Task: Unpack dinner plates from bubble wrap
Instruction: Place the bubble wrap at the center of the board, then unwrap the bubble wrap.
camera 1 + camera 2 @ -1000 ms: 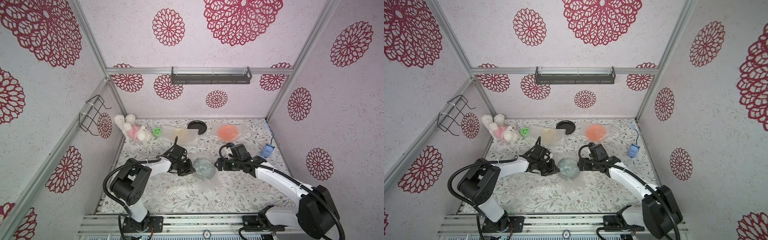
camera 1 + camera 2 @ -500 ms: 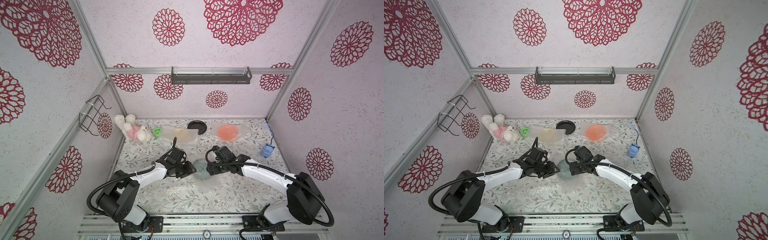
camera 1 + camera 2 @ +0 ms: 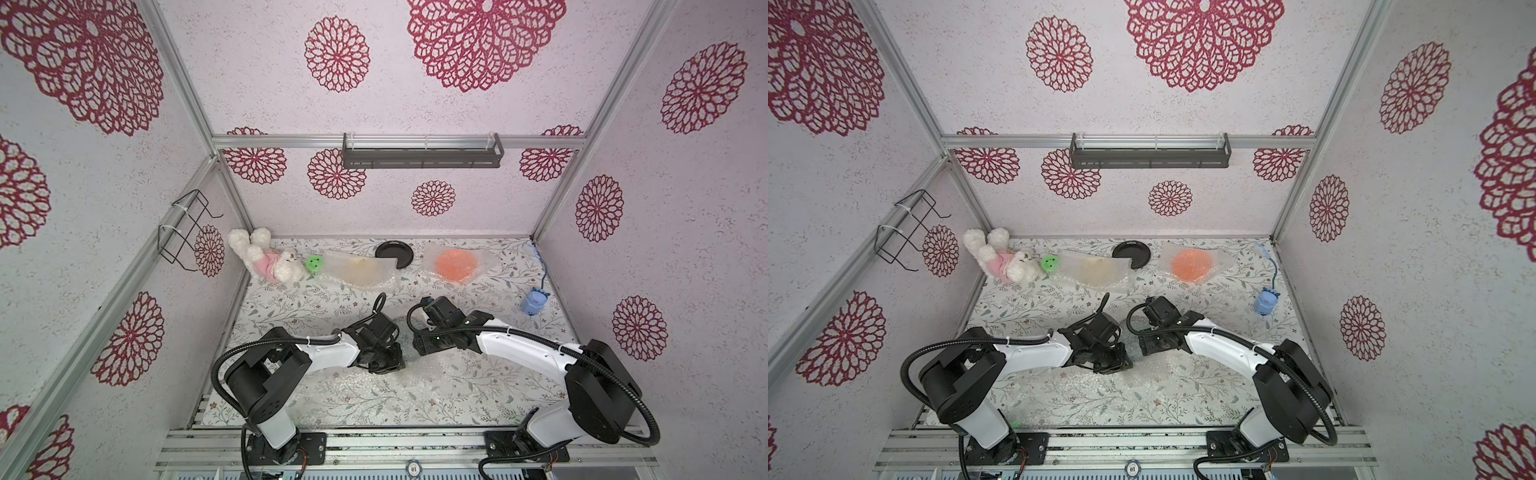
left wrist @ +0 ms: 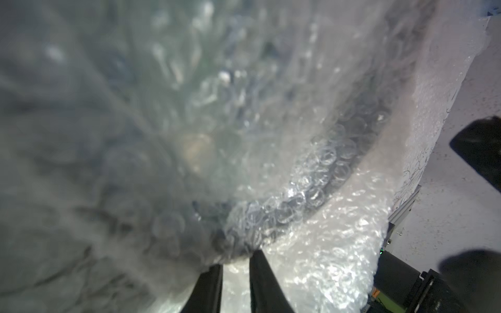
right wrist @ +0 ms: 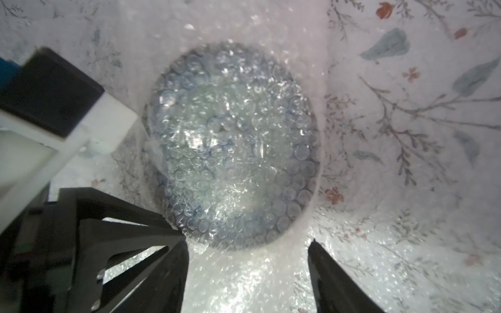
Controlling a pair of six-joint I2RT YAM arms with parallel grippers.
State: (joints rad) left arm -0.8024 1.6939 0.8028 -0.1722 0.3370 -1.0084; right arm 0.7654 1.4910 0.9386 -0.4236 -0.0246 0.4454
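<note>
Surface: floral-print tabletop [image 3: 291, 307]; pale walls with red rosettes [image 3: 374, 208], grey shelf [image 3: 422, 156] on back wall. Centre: blue-green patterned plate [image 5: 233, 143] under clear bubble wrap [image 5: 244, 279]. Tools: left gripper [image 4: 237, 260] narrow, at that wrap; right gripper [image 5: 248, 244] wide, just beside plate rim.

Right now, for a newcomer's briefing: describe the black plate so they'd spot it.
On the table, look at the back, below the dark shelf. The black plate sits between the cream plate and orange plate; only it is unwrapped.
</note>
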